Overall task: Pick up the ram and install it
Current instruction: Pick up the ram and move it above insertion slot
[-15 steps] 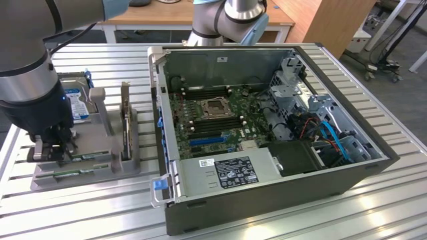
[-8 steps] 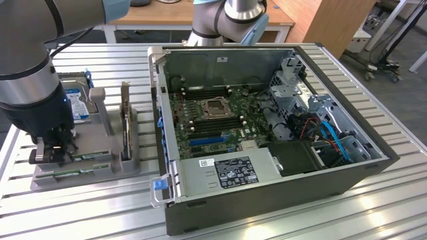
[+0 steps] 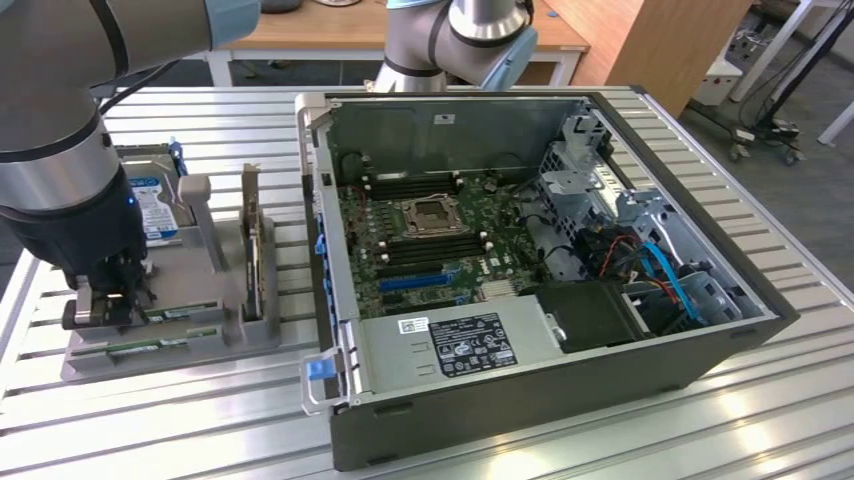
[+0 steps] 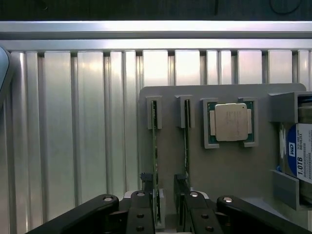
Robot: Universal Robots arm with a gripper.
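Note:
Two green ram sticks stand on edge in slots of a grey holder (image 4: 219, 165). My gripper (image 4: 163, 195) is low over the holder, its black fingers (image 4: 146, 185) open on either side of one ram stick (image 4: 155, 146) without pressing it. The other ram stick (image 4: 185, 146) runs alongside, by the outer side of one finger. In the exterior view the gripper (image 3: 107, 300) hangs over the holder (image 3: 200, 340) at that view's left, with the ram (image 3: 176, 312) beside it. The open computer case (image 3: 534, 250) shows its motherboard (image 3: 414, 225) with dark memory slots.
A silver processor chip (image 4: 231, 122) and a hard drive (image 4: 300, 156) sit in the same holder. An expansion card (image 3: 250, 240) stands upright in it, between the gripper and the case. Everything rests on a ribbed aluminium table (image 3: 747, 420).

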